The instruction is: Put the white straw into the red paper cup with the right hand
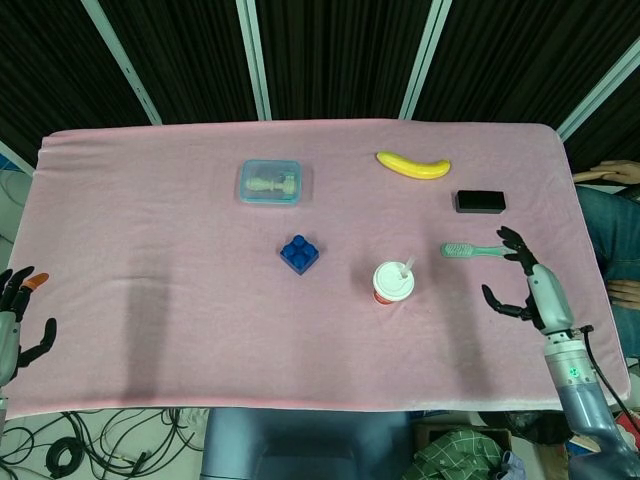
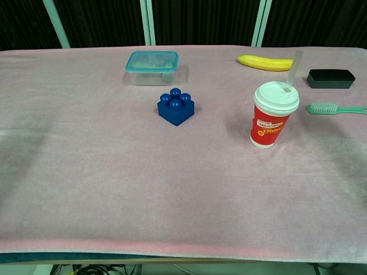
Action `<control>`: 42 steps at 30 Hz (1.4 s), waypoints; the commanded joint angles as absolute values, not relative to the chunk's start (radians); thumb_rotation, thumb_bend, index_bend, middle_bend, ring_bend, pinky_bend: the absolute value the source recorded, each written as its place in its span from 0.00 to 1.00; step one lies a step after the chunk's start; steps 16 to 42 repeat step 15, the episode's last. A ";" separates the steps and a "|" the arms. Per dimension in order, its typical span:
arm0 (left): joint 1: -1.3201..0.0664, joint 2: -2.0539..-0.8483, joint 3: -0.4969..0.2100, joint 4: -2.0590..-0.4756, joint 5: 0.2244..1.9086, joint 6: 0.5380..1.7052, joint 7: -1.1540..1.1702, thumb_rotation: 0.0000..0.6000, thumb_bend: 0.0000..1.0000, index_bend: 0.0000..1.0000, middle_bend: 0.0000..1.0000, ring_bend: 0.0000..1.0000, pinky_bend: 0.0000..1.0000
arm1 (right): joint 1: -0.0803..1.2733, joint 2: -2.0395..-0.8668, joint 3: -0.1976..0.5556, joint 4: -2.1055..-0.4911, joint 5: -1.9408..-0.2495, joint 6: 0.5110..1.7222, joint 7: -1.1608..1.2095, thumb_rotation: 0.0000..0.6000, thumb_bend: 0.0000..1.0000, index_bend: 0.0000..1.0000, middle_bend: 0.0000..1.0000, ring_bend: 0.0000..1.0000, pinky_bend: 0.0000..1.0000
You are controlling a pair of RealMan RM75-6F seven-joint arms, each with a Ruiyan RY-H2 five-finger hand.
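Pink-clothed table bears cup, block, box, banana, brush.

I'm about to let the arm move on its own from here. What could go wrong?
The white straw leans out of the red paper cup through the lid, so a knock could tip it. The open right hand sits near the green brush and could sweep it. The cup looks light and may topple.

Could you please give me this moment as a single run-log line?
straw: white straw standing in lidded red paper cup | right hand: fingers spread, apart from cup | left hand: off table
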State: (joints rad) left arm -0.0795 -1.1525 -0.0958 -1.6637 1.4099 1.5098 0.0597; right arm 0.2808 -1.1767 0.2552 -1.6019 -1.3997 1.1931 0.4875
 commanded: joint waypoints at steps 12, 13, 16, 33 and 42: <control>-0.074 -1.149 -0.091 -1.674 1.415 1.517 0.071 1.00 0.45 0.20 0.09 0.02 0.01 | 0.046 -1.200 0.052 -1.591 -1.555 1.567 -0.197 1.00 0.30 0.05 0.07 0.12 0.20; -0.074 -1.150 -0.090 -1.675 1.417 1.517 0.072 1.00 0.45 0.20 0.09 0.02 0.01 | 0.045 -1.203 0.050 -1.589 -1.561 1.569 -0.205 1.00 0.30 0.05 0.07 0.12 0.20; -0.074 -1.150 -0.088 -1.676 1.421 1.517 0.073 1.00 0.45 0.20 0.09 0.02 0.01 | 0.046 -1.209 0.052 -1.593 -1.569 1.577 -0.210 1.00 0.30 0.05 0.07 0.12 0.20; -0.074 -1.150 -0.088 -1.676 1.421 1.517 0.073 1.00 0.45 0.20 0.09 0.02 0.01 | 0.046 -1.209 0.052 -1.593 -1.569 1.577 -0.210 1.00 0.30 0.05 0.07 0.12 0.20; -0.074 -1.150 -0.088 -1.676 1.421 1.517 0.073 1.00 0.45 0.20 0.09 0.02 0.01 | 0.046 -1.209 0.052 -1.593 -1.569 1.577 -0.210 1.00 0.30 0.05 0.07 0.12 0.20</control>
